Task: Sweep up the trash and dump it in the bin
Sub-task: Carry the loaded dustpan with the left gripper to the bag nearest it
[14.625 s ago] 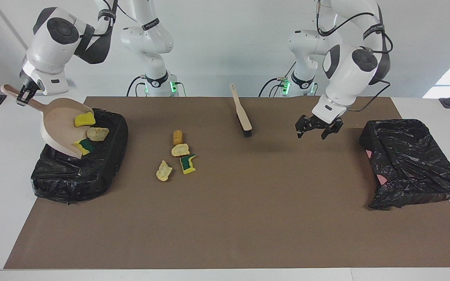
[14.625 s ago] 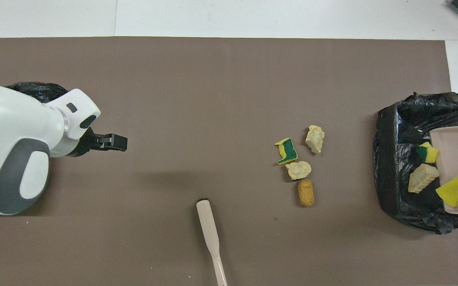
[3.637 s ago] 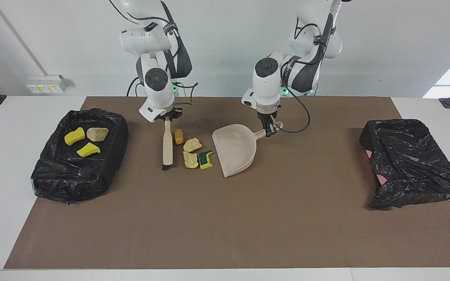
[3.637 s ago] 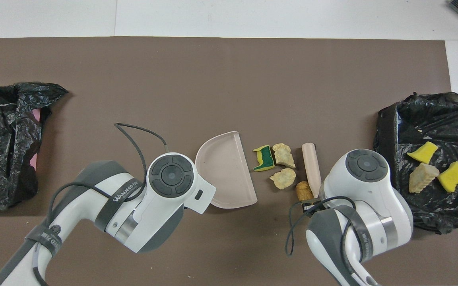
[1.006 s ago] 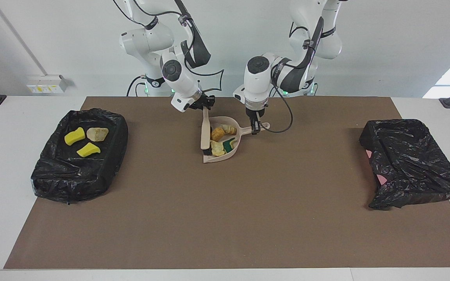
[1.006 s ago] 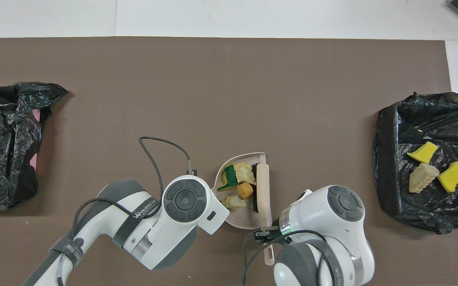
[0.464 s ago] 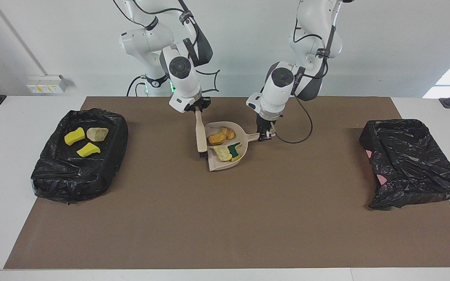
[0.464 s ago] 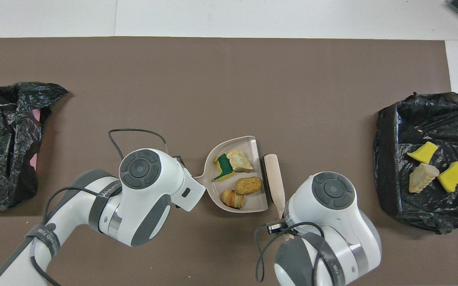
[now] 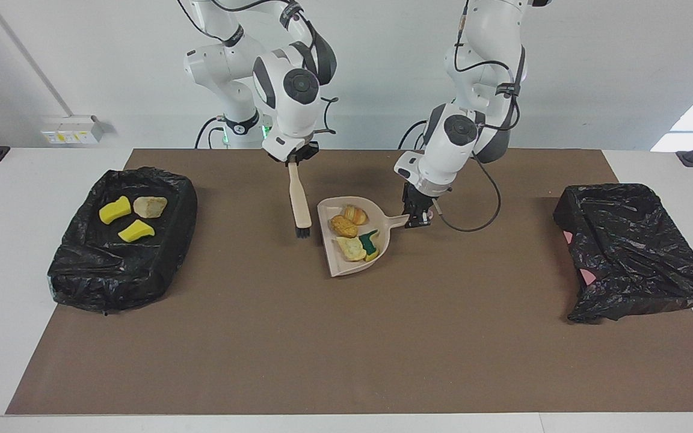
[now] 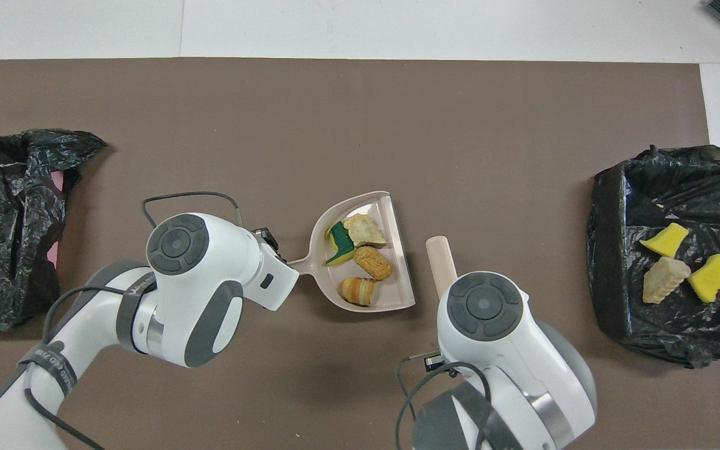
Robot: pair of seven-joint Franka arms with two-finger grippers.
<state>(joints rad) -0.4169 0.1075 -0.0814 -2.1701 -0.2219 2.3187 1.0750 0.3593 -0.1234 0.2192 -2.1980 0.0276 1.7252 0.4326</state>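
My left gripper is shut on the handle of the beige dustpan, held over the middle of the mat. In the pan lie several pieces of trash: a green-and-yellow sponge and tan lumps. Beside the pan's open edge, my right gripper is shut on the brush, which hangs bristles down; in the overhead view the arm's own head hides that gripper. The black-lined bin at the right arm's end holds three trash scraps.
A second black bag lies at the left arm's end of the brown mat. Cables loop off both wrists near the dustpan.
The brush has lifted off the dustpan and drawn away toward the right arm's end. The loaded dustpan has shifted and turned a little, farther from the robots.
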